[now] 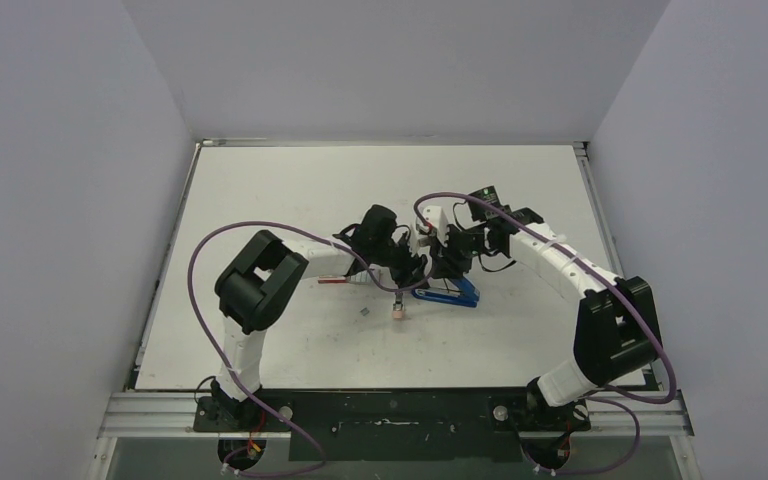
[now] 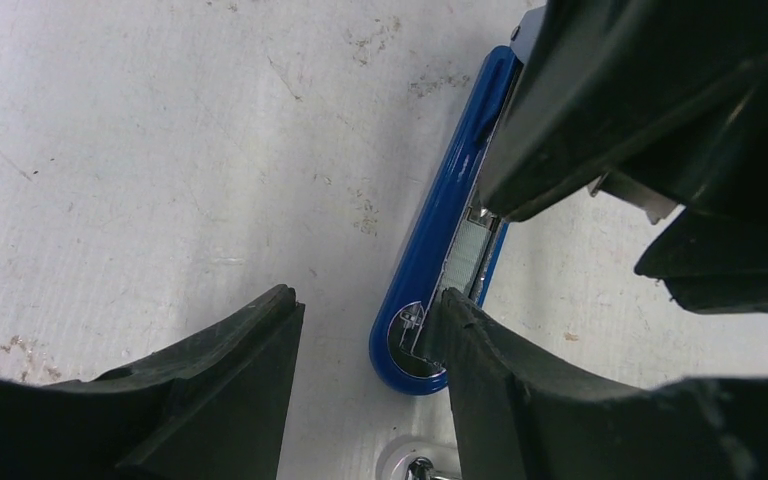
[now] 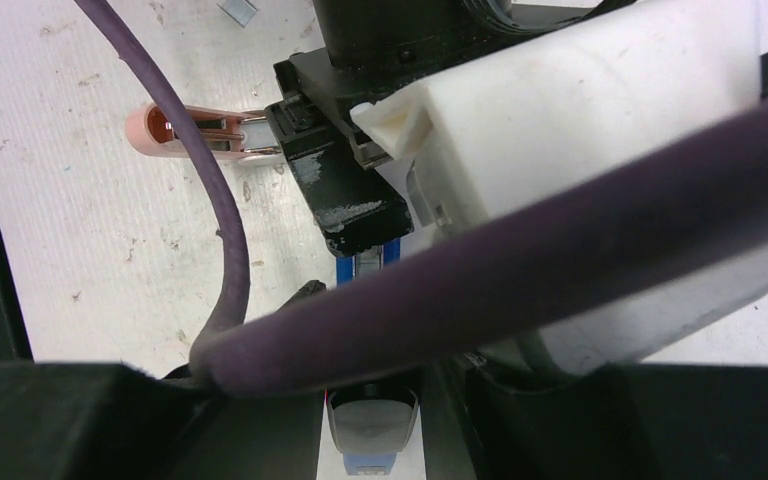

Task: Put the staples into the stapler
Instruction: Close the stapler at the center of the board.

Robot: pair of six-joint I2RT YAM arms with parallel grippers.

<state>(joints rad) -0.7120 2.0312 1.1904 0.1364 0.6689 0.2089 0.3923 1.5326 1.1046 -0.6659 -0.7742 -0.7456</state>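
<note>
The blue stapler [image 1: 457, 293] lies at the table's middle with its top swung up. In the left wrist view its blue channel [image 2: 438, 225] is open and a silvery strip of staples [image 2: 468, 255] sits in it. My left gripper [image 2: 365, 305] hangs open over the stapler's rounded front end, and its right finger [image 2: 490, 370] touches that end. My right gripper [image 3: 372, 395] is shut on the stapler's black top end [image 3: 370, 425] and holds it up. The staples' small red-and-white box [image 1: 332, 281] lies to the left, under the left arm.
A small pink stapler [image 1: 398, 313] with metal parts lies just in front of the blue stapler, and also shows as the pink stapler [image 3: 175, 132] in the right wrist view. A tiny grey scrap [image 1: 363, 312] lies beside it. A purple cable [image 3: 520, 270] crosses the right wrist view.
</note>
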